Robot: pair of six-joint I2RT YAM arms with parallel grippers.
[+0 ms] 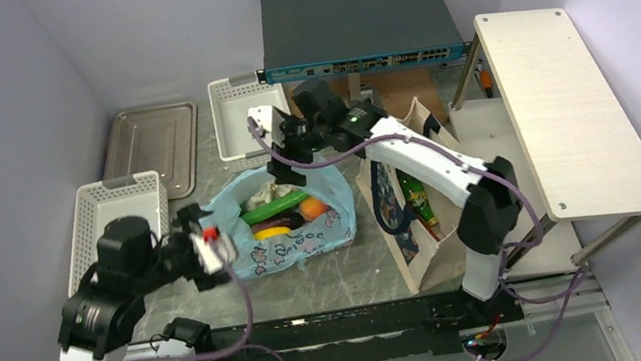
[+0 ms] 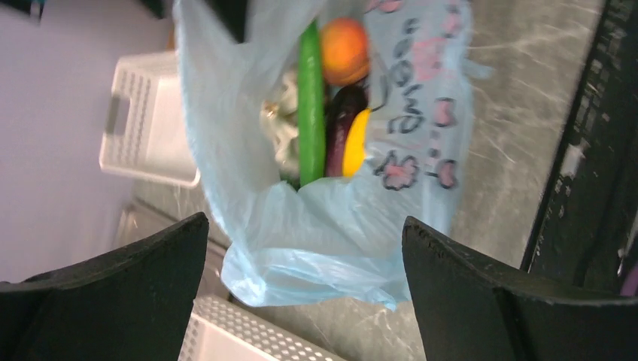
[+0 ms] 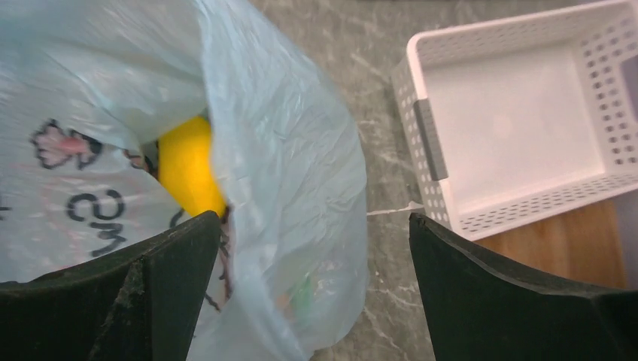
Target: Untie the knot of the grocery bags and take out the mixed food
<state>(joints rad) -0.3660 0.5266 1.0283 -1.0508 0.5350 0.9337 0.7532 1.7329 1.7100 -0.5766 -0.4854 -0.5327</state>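
While the grocery bag (image 1: 302, 241) lies open on the table (image 1: 350, 277), you see your left fingers (image 2: 113, 293) spread at its near-left edge, cucumber (image 2: 310, 105), orange fruit (image 2: 344, 49) and yellow fruit (image 2: 355, 147) inside it, and your right fingers (image 3: 519, 301) spread over its far rim.

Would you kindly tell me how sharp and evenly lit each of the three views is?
Top external: evenly lit and sharp except for the blurred left gripper and arm, with only soft shadows around the grocery bag. Left wrist: slightly blurred throughout, so the orange fruit and cucumber have soft edges. Right wrist: the bag plastic near the lens and the yellow fruit look soft, while the white basket is crisper.
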